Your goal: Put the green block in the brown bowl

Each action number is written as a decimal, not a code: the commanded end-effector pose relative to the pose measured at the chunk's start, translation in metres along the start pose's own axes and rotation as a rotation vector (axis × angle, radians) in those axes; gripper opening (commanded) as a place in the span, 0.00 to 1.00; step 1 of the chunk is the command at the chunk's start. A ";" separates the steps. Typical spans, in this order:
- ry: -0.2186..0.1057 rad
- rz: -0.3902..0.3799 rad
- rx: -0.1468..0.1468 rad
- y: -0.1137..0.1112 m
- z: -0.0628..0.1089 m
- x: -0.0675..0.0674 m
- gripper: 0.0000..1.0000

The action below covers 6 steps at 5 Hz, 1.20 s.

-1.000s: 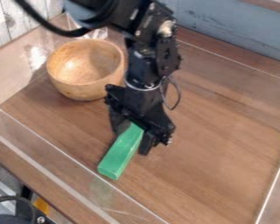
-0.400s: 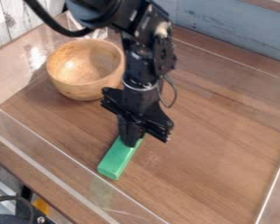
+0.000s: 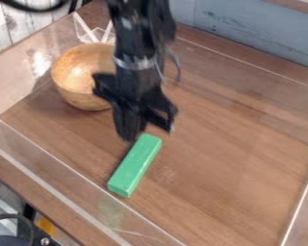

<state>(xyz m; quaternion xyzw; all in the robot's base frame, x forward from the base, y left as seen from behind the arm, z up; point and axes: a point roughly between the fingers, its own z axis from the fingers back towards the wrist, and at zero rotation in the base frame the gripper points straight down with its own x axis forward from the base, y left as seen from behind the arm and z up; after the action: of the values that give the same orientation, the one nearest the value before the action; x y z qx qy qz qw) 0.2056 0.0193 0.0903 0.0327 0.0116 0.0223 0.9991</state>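
While the green block (image 3: 136,164) lies unmarked on the table (image 3: 234,144), the empty pincer (image 3: 135,130) hangs open above it.

This looks like a lab or test bench. A black robot arm (image 3: 134,58) stands over a dark wooden tabletop (image 3: 234,125) fenced by low clear plastic walls (image 3: 66,187). Behind the tabletop runs a pale, worn plank wall (image 3: 246,24). On the tabletop sit only a wooden bowl (image 3: 80,77) and a green block (image 3: 135,164).
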 end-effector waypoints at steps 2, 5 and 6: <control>-0.094 0.043 -0.008 0.025 0.030 0.013 0.00; -0.105 0.115 -0.019 0.066 0.040 0.004 1.00; -0.110 0.141 -0.016 0.057 0.038 0.005 0.00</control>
<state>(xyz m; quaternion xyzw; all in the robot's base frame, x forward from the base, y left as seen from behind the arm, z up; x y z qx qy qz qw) 0.2051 0.0726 0.1210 0.0188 -0.0209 0.0881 0.9957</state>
